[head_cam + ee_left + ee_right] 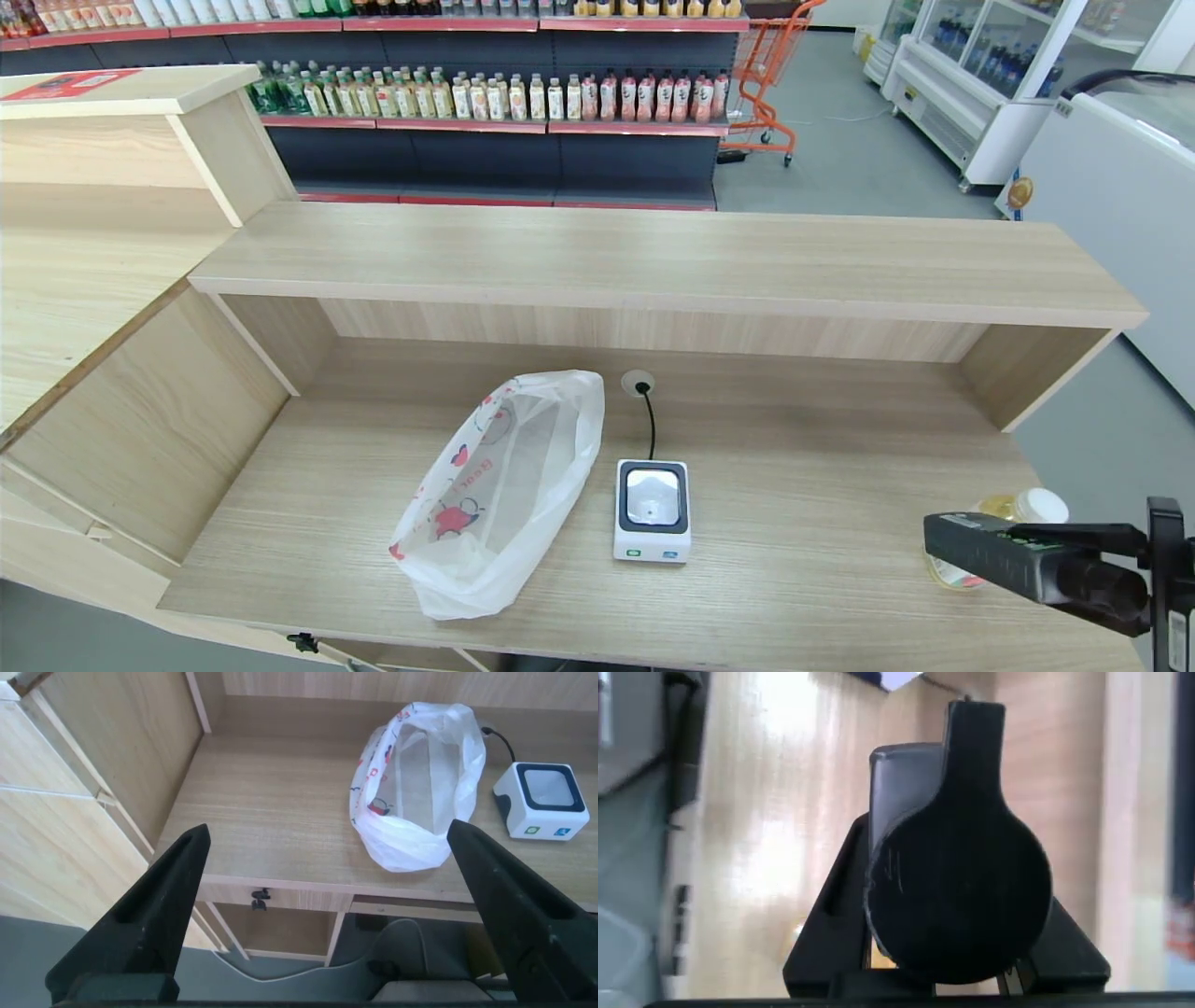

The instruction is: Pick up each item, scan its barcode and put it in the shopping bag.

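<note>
Bottle (1022,507), white cap, yellowish liquid: sits at far right of the counter (803,523), half hidden by the right pincer (971,546). That pincer is partly open. Probably stiff plastic, fairly light and slick, so grip mid-body, not the cap. Shopping bag (504,485) stands just left of the scanner (652,509), thin, floppy, looks empty. Left pincer (327,835) is wide, holding nothing.

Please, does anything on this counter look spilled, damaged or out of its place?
Nothing looks spilled or damaged. The shopping bag stands open beside the scanner. The bottle sits near the right edge of the counter, partly hidden by the right tool.
</note>
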Controlling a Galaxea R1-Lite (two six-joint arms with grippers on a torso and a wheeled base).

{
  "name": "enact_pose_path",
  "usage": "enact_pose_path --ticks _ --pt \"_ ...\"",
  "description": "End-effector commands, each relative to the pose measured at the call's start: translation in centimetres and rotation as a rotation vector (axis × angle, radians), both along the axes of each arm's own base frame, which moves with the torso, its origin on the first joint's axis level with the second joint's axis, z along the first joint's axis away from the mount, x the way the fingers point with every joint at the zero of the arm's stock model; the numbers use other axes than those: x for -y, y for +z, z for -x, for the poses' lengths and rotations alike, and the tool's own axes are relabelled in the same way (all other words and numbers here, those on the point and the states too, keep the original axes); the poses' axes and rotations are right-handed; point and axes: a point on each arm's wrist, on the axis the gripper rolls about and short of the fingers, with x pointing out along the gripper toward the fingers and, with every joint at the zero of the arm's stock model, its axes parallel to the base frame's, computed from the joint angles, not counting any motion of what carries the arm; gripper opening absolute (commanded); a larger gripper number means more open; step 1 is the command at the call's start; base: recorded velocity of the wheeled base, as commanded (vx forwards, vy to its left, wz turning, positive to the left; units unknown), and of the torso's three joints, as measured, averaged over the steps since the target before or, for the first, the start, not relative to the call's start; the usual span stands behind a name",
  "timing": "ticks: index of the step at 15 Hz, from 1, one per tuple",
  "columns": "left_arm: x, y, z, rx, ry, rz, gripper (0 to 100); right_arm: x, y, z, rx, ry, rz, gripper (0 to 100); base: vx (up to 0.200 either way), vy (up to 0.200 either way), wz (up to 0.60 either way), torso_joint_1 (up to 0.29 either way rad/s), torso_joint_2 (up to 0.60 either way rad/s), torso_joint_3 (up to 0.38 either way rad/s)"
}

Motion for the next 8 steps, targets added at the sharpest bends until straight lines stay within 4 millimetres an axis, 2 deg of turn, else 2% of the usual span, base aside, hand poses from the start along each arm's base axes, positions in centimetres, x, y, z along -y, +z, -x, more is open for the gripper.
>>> enact_pose_path --ticks 1,2,5,8 --pt "0.0 0.0 0.0 0.0 0.002 0.0 100 0.2 -0.2 -1.0 0.121 0.127 0.049 0 0.0 0.0 0.0 0.0 0.0 0.0" --pt "0.0 0.0 0.0 0.0 0.0 0.0 100 0.0 -0.1 -1.2 0.142 0.149 0.06 0 0.0 0.0 0.0 0.0 0.0 0.0" --pt "0.0 0.0 0.0 0.0 0.002 0.0 100 -3.6 0.6 -2.5 0.309 0.433 0.14 0 0.0 0.0 0.0 0.0 0.0 0.0" --pt "0.0 0.0 0.0 0.0 0.002 0.0 100 -6.7 1.1 -4.5 0.61 0.738 0.211 0 0.0 0.0 0.0 0.0 0.0 0.0"
